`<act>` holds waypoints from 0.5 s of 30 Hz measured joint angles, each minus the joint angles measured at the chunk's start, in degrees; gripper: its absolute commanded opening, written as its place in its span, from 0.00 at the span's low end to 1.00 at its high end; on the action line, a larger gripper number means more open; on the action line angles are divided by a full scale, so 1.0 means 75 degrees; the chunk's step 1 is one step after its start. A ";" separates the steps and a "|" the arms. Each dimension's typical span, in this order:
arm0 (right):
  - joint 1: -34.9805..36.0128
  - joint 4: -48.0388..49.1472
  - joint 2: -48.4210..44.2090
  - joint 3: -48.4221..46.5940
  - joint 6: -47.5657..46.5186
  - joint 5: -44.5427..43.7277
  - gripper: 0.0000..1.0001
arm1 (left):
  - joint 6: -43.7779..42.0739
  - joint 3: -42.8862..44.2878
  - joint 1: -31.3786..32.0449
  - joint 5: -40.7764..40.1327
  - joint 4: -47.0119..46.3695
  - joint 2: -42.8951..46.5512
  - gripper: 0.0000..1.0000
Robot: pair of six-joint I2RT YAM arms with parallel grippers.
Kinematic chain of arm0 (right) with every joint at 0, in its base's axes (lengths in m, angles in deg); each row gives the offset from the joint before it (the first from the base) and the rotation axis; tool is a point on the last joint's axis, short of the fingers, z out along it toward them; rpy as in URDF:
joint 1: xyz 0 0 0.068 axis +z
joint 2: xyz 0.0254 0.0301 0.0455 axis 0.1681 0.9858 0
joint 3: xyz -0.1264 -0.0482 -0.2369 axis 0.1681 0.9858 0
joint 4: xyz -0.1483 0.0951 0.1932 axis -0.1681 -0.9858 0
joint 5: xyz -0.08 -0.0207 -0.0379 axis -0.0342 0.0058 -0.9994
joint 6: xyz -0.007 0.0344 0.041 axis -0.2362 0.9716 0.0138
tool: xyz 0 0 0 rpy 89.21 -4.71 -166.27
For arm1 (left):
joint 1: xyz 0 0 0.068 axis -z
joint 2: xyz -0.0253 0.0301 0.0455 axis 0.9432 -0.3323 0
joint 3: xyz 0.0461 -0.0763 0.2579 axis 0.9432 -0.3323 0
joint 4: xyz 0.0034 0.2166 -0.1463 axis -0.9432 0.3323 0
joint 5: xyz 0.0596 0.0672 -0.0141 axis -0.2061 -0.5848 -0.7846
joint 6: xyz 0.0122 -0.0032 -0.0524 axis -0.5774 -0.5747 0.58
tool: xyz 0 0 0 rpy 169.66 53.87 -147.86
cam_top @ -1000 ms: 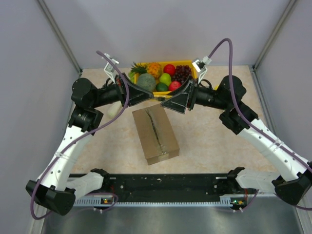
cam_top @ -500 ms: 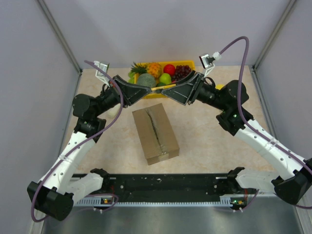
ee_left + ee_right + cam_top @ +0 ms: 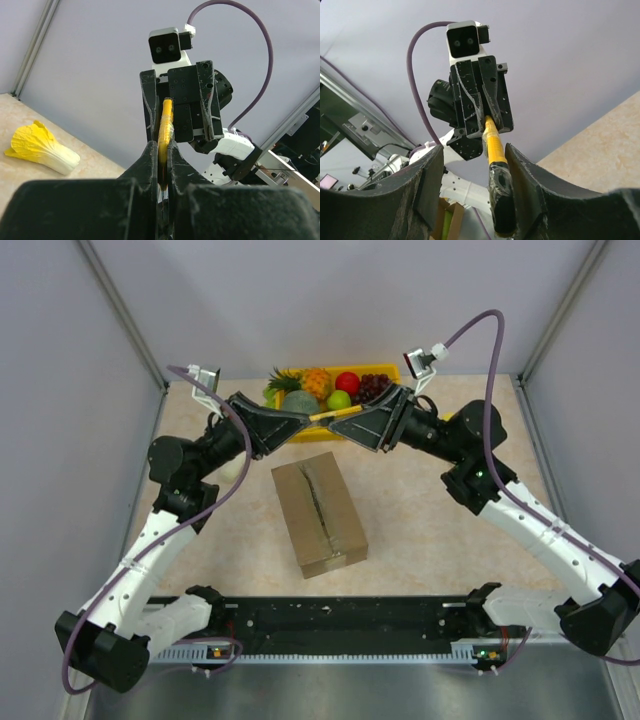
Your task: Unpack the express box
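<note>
Now that both arms have risen, left gripper (image 3: 161,150) clamps the yellow tool (image 3: 493,145); right gripper (image 3: 475,155) gapes around it; handover pending, express box (image 3: 320,515) lies closed.

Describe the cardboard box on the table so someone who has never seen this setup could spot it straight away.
Start from the beige table: near its middle, on the near side of the yellow tray of fruit, lies the express box. It is the only plain brown oblong thing there, with a seam along its top.
</note>
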 measured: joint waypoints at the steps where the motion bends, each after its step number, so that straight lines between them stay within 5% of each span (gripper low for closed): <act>1: 0.0009 -0.0003 0.0006 -0.0015 0.0000 0.0003 0.50 | -0.0029 0.0000 0.0003 0.0000 0.0023 0.0003 0.00; 10: 0.0017 -0.0119 0.0201 -0.0105 -0.0003 0.0003 0.44 | -0.0207 -0.0067 0.0064 -0.0009 0.0149 0.0000 0.00; 15: 0.0026 -0.0274 0.0297 -0.0181 -0.0009 0.0000 0.28 | -0.0335 -0.0111 0.0140 -0.0020 0.0219 0.0000 0.00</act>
